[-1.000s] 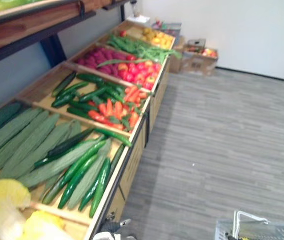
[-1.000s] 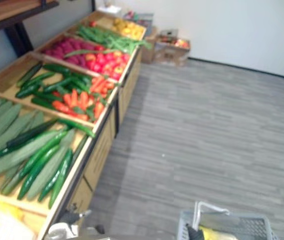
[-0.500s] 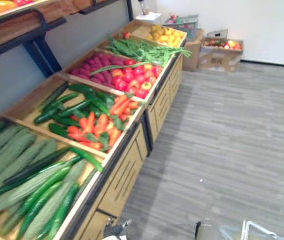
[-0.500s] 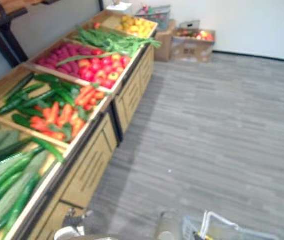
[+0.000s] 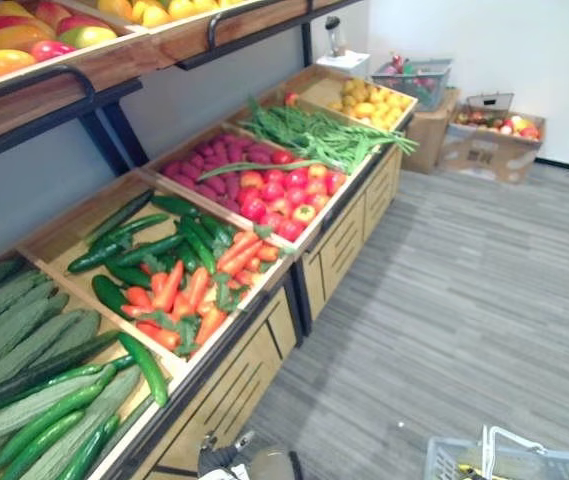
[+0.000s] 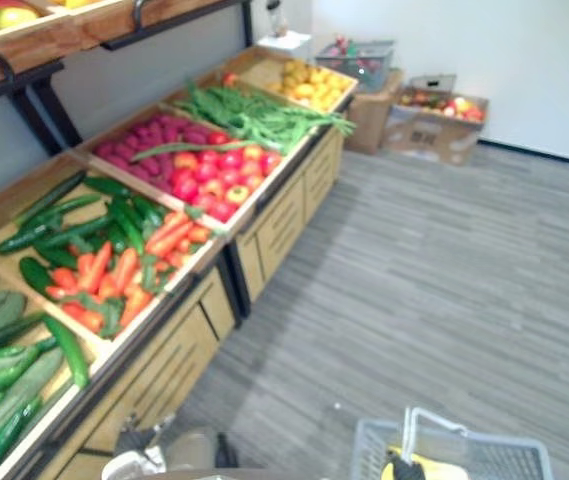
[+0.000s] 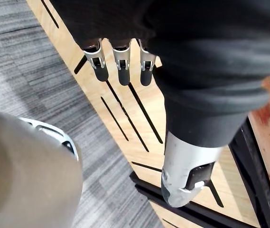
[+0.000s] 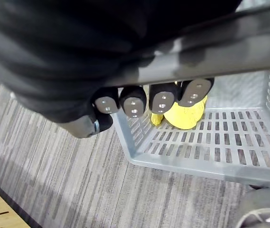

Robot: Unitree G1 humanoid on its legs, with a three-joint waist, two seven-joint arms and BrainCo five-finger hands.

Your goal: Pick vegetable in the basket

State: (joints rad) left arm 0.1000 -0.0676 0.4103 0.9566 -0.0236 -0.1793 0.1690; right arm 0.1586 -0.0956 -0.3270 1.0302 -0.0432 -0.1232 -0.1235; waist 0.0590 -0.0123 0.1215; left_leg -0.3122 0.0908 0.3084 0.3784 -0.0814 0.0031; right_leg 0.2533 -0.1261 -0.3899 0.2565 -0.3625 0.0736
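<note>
1. Currently, in the left eye view, a wooden stand (image 5: 239, 375) shows crates of cucumbers (image 5: 59, 412), carrots (image 5: 179, 290), tomatoes (image 5: 284, 195) and green beans (image 5: 319, 135). A grey basket (image 5: 459, 462) hangs low on the robot's right, well apart from the stand.
2. From the right eye view, the basket already carries one yellow vegetable (image 6: 419, 468). The other vegetables lie in their crates.
3. Seen from the left wrist, the left hand (image 7: 119, 61) hangs beside the stand's slatted front (image 7: 125, 126). Its fingers are loose and nearly straight, and it holds nothing.
4. At the right wrist, the right hand (image 8: 135, 103) has its fingers curled round the basket's handle (image 8: 239, 40), with the yellow vegetable on the slotted bottom below.
5. Likely risks: the empty hand starts below the crate rim, so a hasty reach could clip the wood. The piled cucumbers could roll if one is nudged. The basket, hung from one hand, may swing as the robot leans in, so a drop could miss it.
</note>
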